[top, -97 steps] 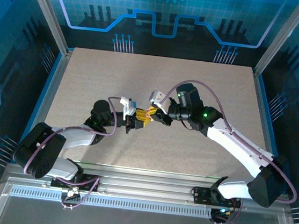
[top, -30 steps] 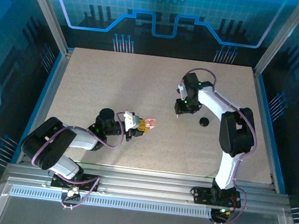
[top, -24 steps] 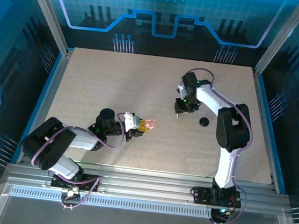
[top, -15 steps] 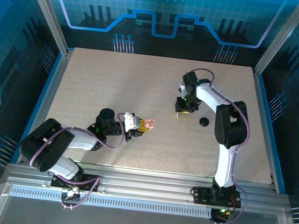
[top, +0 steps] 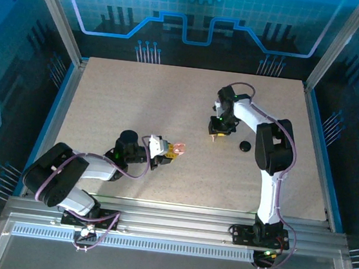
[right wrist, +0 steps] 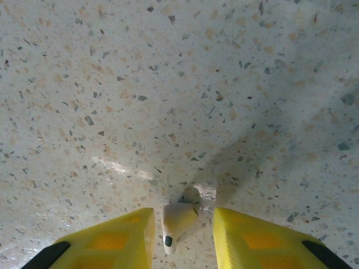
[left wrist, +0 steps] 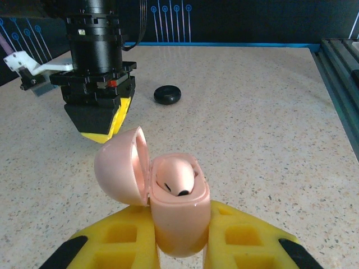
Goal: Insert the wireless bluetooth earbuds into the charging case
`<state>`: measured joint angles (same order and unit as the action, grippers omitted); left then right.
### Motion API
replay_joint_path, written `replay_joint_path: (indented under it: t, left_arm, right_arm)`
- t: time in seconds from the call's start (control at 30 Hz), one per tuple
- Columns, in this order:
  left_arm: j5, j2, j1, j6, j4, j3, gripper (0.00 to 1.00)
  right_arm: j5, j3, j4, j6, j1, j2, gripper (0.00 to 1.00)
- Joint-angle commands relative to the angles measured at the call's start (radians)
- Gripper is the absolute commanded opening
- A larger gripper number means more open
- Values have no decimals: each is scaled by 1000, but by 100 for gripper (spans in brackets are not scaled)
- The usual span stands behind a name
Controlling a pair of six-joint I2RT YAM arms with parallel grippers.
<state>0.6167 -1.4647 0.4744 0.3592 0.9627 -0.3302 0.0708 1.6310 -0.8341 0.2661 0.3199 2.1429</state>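
My left end effector holds the open round pink charging case. My right end effector, narrowly parted, straddles the tiny pale earbud. I'd centre, then squeeze gently.

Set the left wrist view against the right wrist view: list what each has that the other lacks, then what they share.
Left wrist: the left tool clamping the open charging case, a seated earbud inside it, and a black disc beyond. Right wrist: a loose earbud lying between parted yellow fingers. Both: the right tool and the speckled table.
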Motion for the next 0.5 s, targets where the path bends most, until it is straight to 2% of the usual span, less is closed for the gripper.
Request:
replay_joint_path:
  t: [0.0,0.47]
  left_arm:
    - [0,22,7,30,0,-18,17]
    - [-8,29,7,29,-2,-15,17]
  right_arm:
    - [-6,29,-49,6,10,23,32]
    - [-80,84,-111,1,53,73,32]
